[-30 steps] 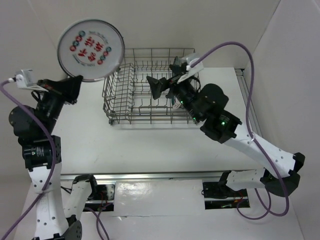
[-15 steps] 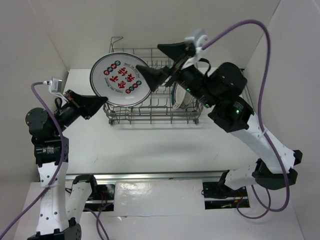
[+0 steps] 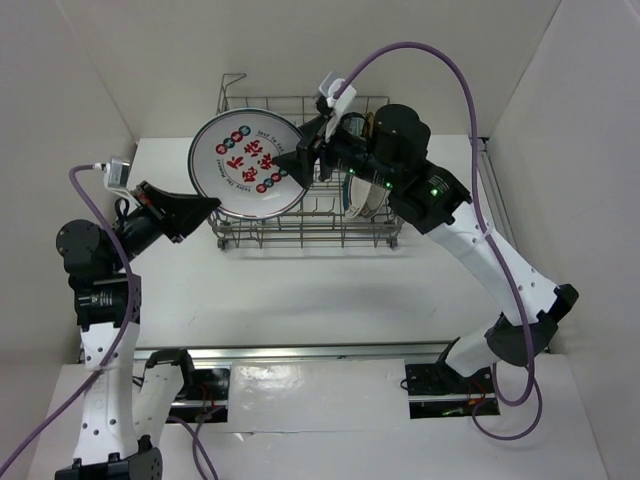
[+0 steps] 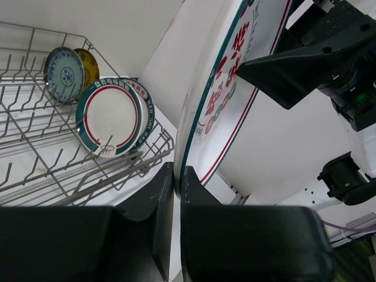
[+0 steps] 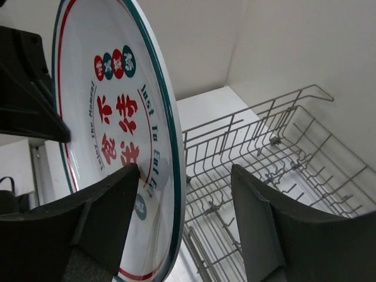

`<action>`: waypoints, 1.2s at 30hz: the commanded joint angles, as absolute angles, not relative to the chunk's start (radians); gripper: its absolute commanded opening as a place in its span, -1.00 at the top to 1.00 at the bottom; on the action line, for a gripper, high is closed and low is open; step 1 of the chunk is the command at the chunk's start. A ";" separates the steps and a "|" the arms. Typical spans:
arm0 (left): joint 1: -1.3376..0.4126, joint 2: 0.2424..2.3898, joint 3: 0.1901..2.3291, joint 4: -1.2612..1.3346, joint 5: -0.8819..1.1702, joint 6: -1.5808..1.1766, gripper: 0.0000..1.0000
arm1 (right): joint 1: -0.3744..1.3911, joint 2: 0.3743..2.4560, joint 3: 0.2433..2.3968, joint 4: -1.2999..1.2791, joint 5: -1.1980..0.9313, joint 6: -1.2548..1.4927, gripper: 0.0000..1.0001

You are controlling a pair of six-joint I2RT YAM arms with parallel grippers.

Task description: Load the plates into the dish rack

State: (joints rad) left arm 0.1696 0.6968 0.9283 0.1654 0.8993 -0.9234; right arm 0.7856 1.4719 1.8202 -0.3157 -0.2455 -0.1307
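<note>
**Plate held mid-air over rack's left end, both arms on it**

Top view: the plate is off the surface and hangs over the left end of the rack, face tilted up toward the camera. The left gripper has its lower-left rim. The right gripper sits at the opposite rim. This looks like a handover: the right arm reaches over the rack and is better placed to slot the plate. The other plates stand at the rack's right end.

Left wrist: the jaws are clamped on the plate's rim, so the left gripper sees it almost edge-on. A rim-only grip leaves the far edge free for the other arm. Four plates are already on edge in the rack:
- teal-rim plate
- lettered plate, just behind the teal-rim plate
- blue plate
- yellow plate

Right wrist: the right gripper's jaws are apart, one each side of the rim, not yet closed. I can't tell whether the finger on the face side touches the plate. The plate is white and glossy, with a thin teal edge and a red ring inside it. It also carries red characters, dark lettering and red and teal dots. It probably slips easily, so the right jaws should close before the left ones let go. Bare tines of the rack lie below.
</note>
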 commanded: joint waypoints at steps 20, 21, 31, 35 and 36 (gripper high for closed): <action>0.156 0.712 0.920 0.189 0.792 -0.861 -1.00 | 0.713 1.423 1.707 -0.147 0.418 0.127 1.00; 0.156 0.698 0.911 0.164 0.802 -0.839 -1.00 | 0.713 1.457 1.721 -0.172 0.495 0.118 1.00; 0.156 0.635 0.902 -0.064 0.799 -0.670 -1.00 | 0.769 1.589 1.714 -0.138 1.035 -0.027 1.00; 0.147 0.635 0.879 -0.074 0.799 -0.670 -1.00 | 0.769 1.666 1.747 -0.179 1.061 0.008 1.00; 0.147 0.635 0.879 -0.093 0.799 -0.670 -1.00 | 0.759 1.710 1.764 -0.195 1.077 0.018 1.00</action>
State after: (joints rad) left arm 0.1516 0.6453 0.8772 -0.0700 0.8040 -0.7059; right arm 0.7612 1.6608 1.6882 -0.2348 0.9409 0.0097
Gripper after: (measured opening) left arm 1.000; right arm 0.154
